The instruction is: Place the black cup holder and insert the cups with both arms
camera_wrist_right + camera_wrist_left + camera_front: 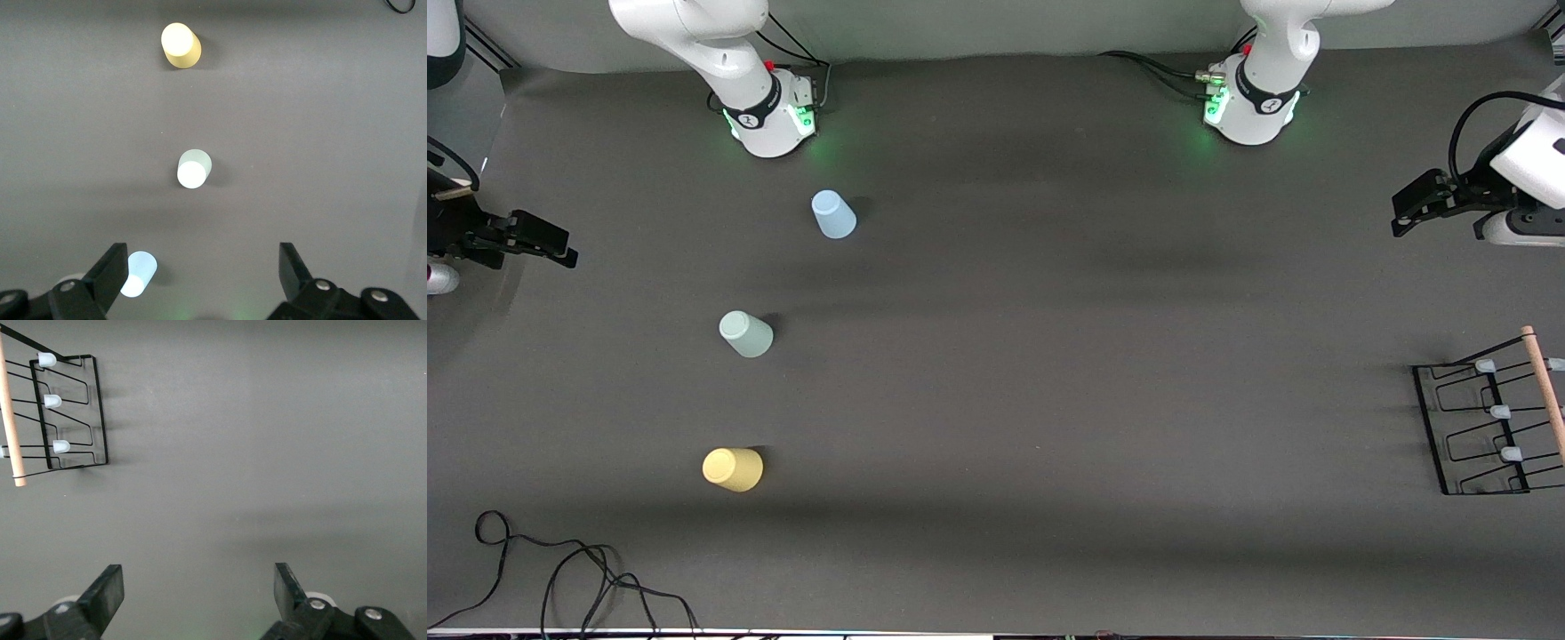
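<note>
The black cup holder [1485,427] lies on the table at the left arm's end, with its wooden rod handle [1545,391] partly cut off by the view's edge. It also shows in the left wrist view [67,413]. Three cups stand upside down toward the right arm's end: light blue [833,215], mint green [746,334] and yellow [733,468]. The right wrist view shows the yellow cup [181,45], the mint cup [193,169] and the blue cup [139,273]. My left gripper [1403,213] [199,593] is open and empty over bare table. My right gripper [551,244] [203,273] is open and empty over the table's end.
A loose black cable [560,578] lies at the table's front corner at the right arm's end. The arm bases [769,116] [1254,107] stand along the back edge. The dark mat [1094,356] between the cups and the holder is bare.
</note>
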